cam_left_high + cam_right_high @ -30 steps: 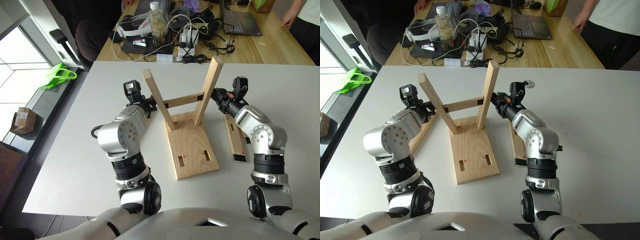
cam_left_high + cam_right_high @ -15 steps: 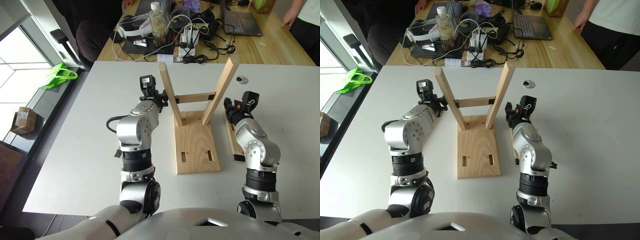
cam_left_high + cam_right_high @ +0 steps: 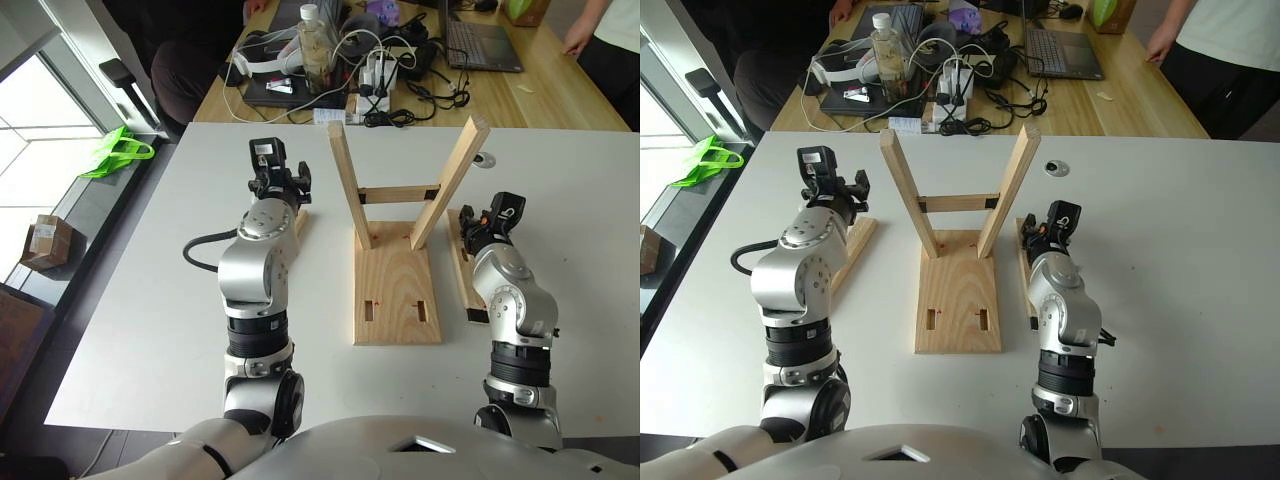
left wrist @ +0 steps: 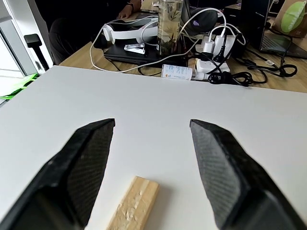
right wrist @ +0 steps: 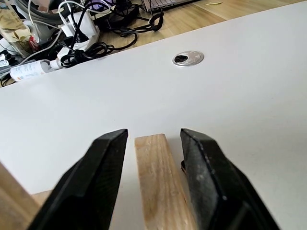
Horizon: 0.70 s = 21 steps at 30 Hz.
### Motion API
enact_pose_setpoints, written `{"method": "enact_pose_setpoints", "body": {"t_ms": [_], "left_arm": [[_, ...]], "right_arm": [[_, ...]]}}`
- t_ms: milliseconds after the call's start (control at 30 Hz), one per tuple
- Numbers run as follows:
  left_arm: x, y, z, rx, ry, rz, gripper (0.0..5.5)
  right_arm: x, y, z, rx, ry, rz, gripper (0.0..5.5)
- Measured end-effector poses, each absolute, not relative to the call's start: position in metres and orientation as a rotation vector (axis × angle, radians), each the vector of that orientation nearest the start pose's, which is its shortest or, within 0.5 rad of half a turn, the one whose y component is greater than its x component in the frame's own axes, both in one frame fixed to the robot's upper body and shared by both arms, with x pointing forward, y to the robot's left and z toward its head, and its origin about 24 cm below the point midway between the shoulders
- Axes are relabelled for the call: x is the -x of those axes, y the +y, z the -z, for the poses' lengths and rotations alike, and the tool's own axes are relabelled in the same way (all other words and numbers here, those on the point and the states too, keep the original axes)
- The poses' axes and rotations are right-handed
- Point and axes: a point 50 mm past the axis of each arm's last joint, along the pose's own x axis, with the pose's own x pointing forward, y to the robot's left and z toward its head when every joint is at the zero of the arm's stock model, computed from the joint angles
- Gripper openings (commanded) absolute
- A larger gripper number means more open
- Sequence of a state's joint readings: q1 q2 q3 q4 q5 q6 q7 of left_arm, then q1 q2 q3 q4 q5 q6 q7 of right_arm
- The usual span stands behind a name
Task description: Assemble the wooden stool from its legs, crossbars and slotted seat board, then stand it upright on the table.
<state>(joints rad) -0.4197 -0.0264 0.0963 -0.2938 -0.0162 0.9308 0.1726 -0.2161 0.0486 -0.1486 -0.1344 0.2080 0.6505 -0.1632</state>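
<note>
A: What did the white desk (image 3: 130, 300) carry, biggest first?

B: The slotted seat board (image 3: 395, 325), flat at the desk's middle, long axis running from far edge to near edge. Two open slots sat in its near half.

A: And on the board?

B: Two legs rose from its far end and leaned apart toward their tops: the left leg (image 3: 347, 180) and the right leg (image 3: 450, 180). One crossbar (image 3: 398, 195), dark at both ends, joined them about halfway up.

A: Loose parts?

B: Two. A right loose piece (image 3: 466, 285) lay flat just beside the board's right edge, parallel to it, with a dark near end. A left loose piece (image 3: 855, 245) lay toward the desk's left edge, well apart from the board.

A: The pincers?

B: The left gripper (image 4: 151, 125) hung over the far end of the left loose piece, fingers spread wide, nothing between them but bare desk. The wood's end showed just short of the gap. The right gripper (image 5: 154, 135) sat low at the far end of the right loose piece, its fingers apart and above the wood.

A: Anything smaller?

B: A round metal grommet (image 5: 188, 58) in the desk near the far edge, beyond the right gripper.
</note>
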Motion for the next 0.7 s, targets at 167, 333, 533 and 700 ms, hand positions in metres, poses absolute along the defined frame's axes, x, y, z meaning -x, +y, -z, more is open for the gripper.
{"method": "enact_pose_setpoints", "body": {"t_ms": [167,333,533,700], "left_arm": [[-0.307,0.150,-0.134,0.010,0.213,-0.149,2.89],[-0.310,0.148,-0.138,0.014,0.185,-0.145,2.89],[-0.313,0.147,-0.138,0.013,0.180,-0.139,2.89],[-0.313,0.147,-0.139,0.013,0.174,-0.138,2.89]], "right_arm": [[-0.290,-0.148,-0.064,-0.251,0.312,0.119,2.07],[-0.293,-0.147,-0.064,-0.248,0.308,0.119,2.07],[-0.295,-0.147,-0.063,-0.247,0.305,0.123,2.07],[-0.295,-0.145,-0.062,-0.248,0.306,0.120,2.07]]}}
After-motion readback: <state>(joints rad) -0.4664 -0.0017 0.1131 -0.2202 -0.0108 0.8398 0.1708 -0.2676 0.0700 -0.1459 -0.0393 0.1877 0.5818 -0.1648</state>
